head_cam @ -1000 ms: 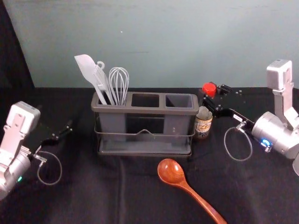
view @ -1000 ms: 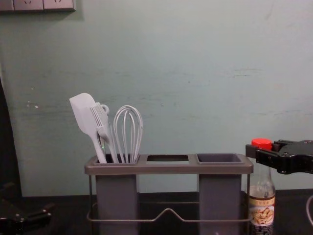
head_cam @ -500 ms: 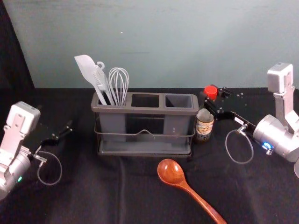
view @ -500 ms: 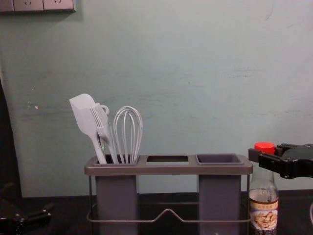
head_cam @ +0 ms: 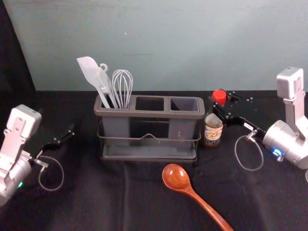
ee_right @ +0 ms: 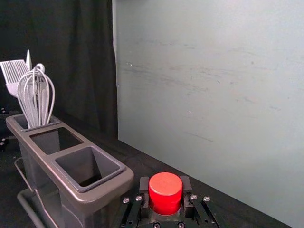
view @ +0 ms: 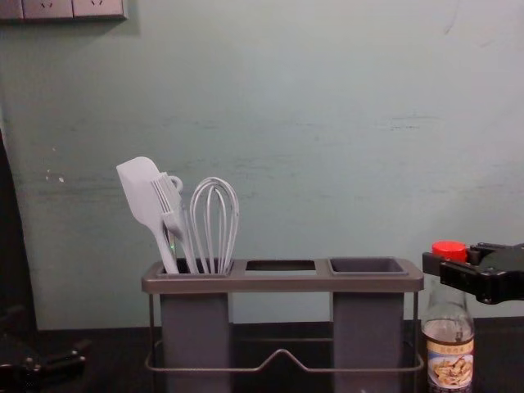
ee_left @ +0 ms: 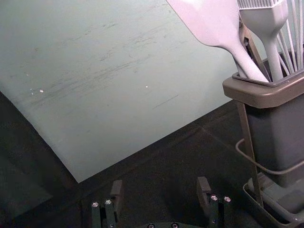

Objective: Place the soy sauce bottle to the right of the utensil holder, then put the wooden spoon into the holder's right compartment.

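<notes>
My right gripper [head_cam: 223,102] is closed around the neck of the soy sauce bottle [head_cam: 213,130], which stands upright just right of the utensil holder [head_cam: 149,114], a narrow gap between them. From the right wrist, the red cap [ee_right: 165,192] sits between the fingers of the right gripper [ee_right: 165,184]. In the chest view, the bottle's label [view: 450,364] faces forward. The wooden spoon [head_cam: 177,178] lies in front of the holder, bowl toward it and handle toward the near right. Parked at the left, my left gripper [head_cam: 65,138] is open; its own wrist view shows the left gripper [ee_left: 159,187] holding nothing.
White utensils [head_cam: 121,86] stand in the holder's left compartment. Its middle opening [head_cam: 149,103] and right compartment [head_cam: 184,104] hold nothing visible. A pale wall [head_cam: 192,43] rises behind the black-covered table [head_cam: 72,192].
The right gripper and the bottle have shifted slightly right and a little toward the robot, widening the gap to the holder. The left arm, holder and spoon are unmoved.
</notes>
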You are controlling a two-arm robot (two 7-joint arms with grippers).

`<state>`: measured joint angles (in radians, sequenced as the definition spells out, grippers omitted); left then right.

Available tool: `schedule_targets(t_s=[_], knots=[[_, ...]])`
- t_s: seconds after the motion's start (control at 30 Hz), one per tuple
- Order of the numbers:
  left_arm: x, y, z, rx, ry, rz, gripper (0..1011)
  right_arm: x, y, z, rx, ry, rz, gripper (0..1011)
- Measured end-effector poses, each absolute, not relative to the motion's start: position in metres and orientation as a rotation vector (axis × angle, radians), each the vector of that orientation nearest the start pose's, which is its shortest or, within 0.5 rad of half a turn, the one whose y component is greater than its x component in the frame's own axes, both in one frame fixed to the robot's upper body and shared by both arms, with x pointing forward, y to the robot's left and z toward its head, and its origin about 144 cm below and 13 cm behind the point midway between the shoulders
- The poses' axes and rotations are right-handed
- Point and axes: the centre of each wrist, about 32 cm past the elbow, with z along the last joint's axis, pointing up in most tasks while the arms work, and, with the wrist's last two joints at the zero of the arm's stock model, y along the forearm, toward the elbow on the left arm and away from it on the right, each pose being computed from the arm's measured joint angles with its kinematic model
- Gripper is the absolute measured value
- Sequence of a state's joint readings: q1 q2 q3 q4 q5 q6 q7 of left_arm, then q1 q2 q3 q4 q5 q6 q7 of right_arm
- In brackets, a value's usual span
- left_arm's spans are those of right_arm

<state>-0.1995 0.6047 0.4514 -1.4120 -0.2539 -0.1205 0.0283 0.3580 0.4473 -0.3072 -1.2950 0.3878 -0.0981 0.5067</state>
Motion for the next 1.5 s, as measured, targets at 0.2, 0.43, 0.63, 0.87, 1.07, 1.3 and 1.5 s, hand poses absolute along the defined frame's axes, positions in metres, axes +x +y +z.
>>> schedule_targets(t_s=[0.2,0.43,0.63,0.87,1.07,1.3,1.5], knots=[[0.4886,0.3097,1.1398,0.304,-0.285,1.248,1011,0.5465,-0.3091,1.1822,-0.065,-0.134,-0.908,386],[0.4886,0.3097,1.1398,0.304,-0.285,1.248,1011,0.5454,-0.31,1.1811,-0.056,-0.131,-0.908,385],[0.4886,0.3097,1.1398,0.305,-0.285,1.248,1011,0.544,-0.3106,1.1805,-0.055,-0.132,-0.908,385],[0.4886,0.3096,1.1398,0.304,-0.285,1.248,1011,0.5422,-0.3114,1.18,-0.05,-0.136,-0.905,385],[0.4886,0.3097,1.1398,0.304,-0.285,1.248,1011,0.5405,-0.3115,1.1797,-0.047,-0.137,-0.901,386],[0.4886,0.3097,1.1398,0.304,-0.285,1.248,1012,0.5391,-0.3114,1.1791,-0.048,-0.136,-0.9,386],[0.4886,0.3097,1.1398,0.305,-0.285,1.248,1012,0.5385,-0.3117,1.179,-0.045,-0.131,-0.902,386]])
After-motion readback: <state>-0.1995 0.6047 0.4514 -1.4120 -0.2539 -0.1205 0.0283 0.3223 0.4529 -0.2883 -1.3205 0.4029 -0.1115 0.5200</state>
